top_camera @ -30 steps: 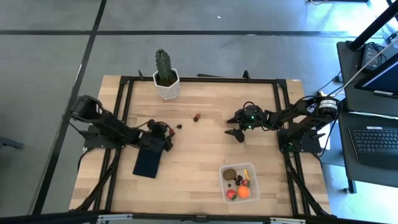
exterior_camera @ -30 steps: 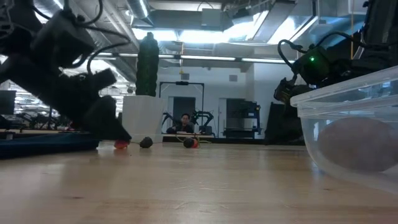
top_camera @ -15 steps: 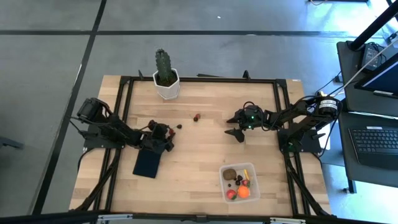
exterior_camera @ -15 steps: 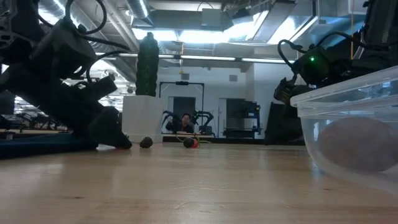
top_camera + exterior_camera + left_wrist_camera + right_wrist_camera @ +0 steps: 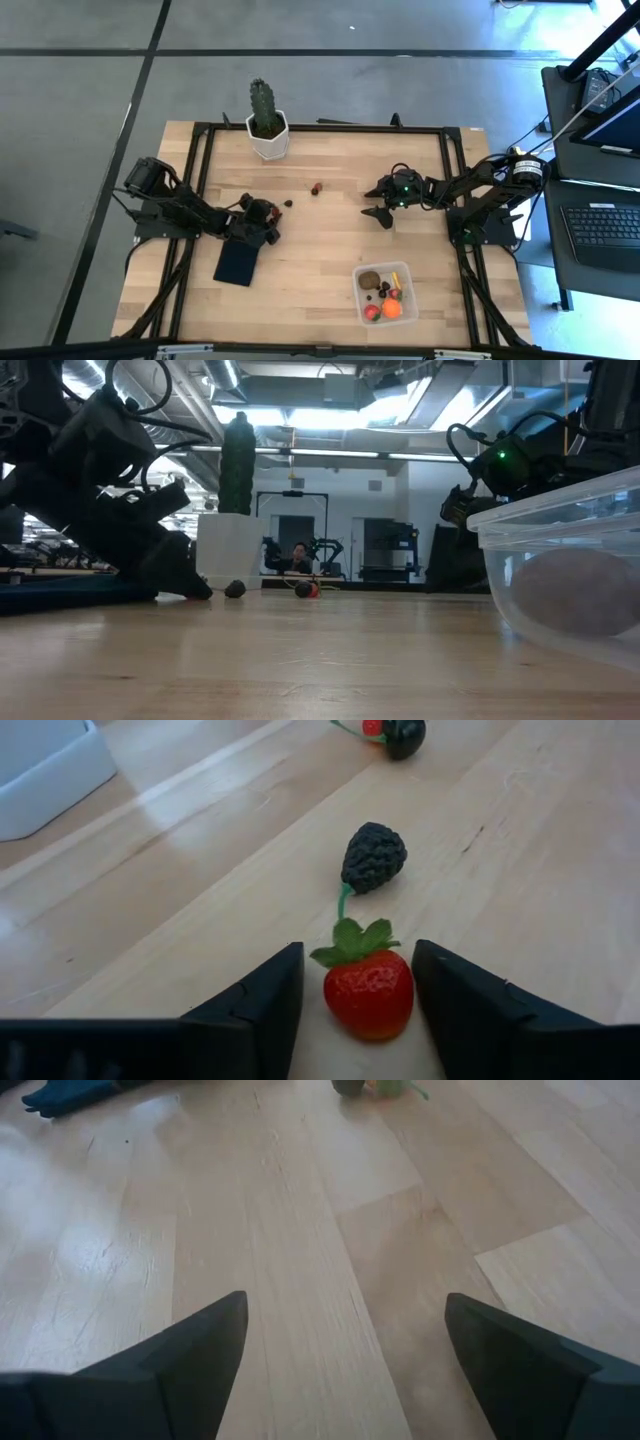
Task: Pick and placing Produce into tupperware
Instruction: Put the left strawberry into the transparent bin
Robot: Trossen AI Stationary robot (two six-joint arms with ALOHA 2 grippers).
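A small red strawberry (image 5: 368, 992) lies on the wooden table between the two fingers of my left gripper (image 5: 358, 960), which is down at the table (image 5: 270, 222) and open. Just beyond it lie a dark blackberry (image 5: 374, 857) and, farther off, a dark piece with a red bit (image 5: 395, 732). The clear tupperware (image 5: 356, 300) stands near the front right and holds an orange ball, a red ball, a thin yellow piece and dark bits. My right gripper (image 5: 376, 204) hovers open over bare wood at the centre right. My left gripper's fingers stand on either side of the strawberry's body (image 5: 345, 995), slanting down from the table's left. A thin gap shows at one finger (image 5: 285, 990). I cannot tell whether the other finger (image 5: 440, 995) touches it. The strawberry lies on the table.
A green cactus in a white pot (image 5: 266, 120) stands at the far edge. A flat dark navy rectangle (image 5: 238, 262) lies just in front of my left gripper's arm. Bare wood stretches between the berries and the tupperware. A laptop (image 5: 600, 225) sits beyond the table's right edge.
My left gripper has sunk down to the table over the strawberry, which now sits between its fingers and is hidden in the low view. The right arm has kept still.
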